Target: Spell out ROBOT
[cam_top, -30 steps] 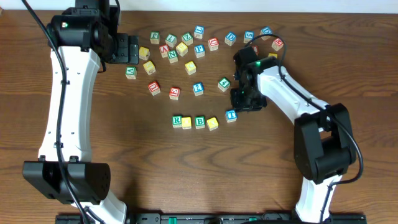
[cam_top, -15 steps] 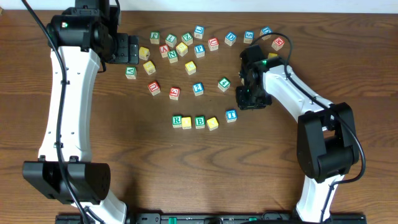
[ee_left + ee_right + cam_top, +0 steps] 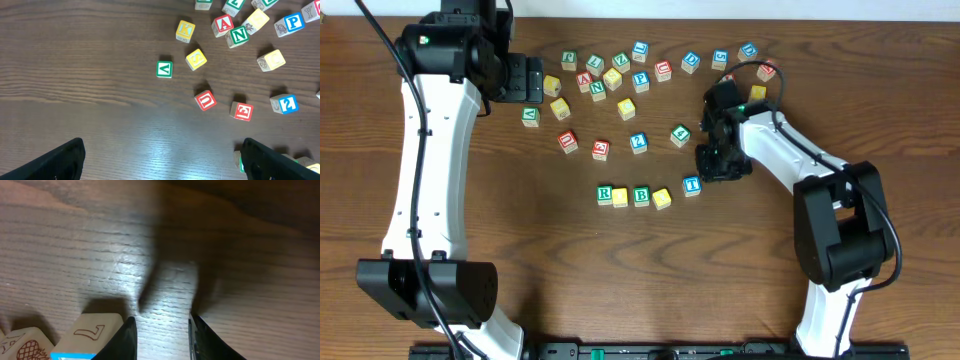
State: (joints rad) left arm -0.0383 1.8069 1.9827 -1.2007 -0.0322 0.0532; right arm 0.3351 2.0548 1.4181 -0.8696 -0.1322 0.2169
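The row sits low in the middle of the overhead frame: R point(image 3: 605, 193), first O point(image 3: 620, 197), B point(image 3: 641, 195) and second O point(image 3: 662, 198) touching or nearly so, with T point(image 3: 692, 185) at the right end, set a little higher than the others, slightly turned and with a small gap from its neighbour. Across the last second none of these five has moved; only the right arm has stirred, its wrist swinging a touch toward the upper right and then settling back just up and right of T. The right hand point(image 3: 161, 335) is now apart, with only bare table point(image 3: 520, 250) between its fingers, and in its own camera a cube that looks like T lies outside them at the lower left, so T is no longer held. The left hand point(image 3: 162, 162) hangs at the upper left of the overhead frame, fingers wide apart and empty, beside the spare cubes point(image 3: 638, 142) that stretch along the top. My reading is that the last letter is down and the word reads in order, so the task looks all but finished; what may remain is a nudge to bring T level and snug against second O, done gently so the row is not knocked crooked
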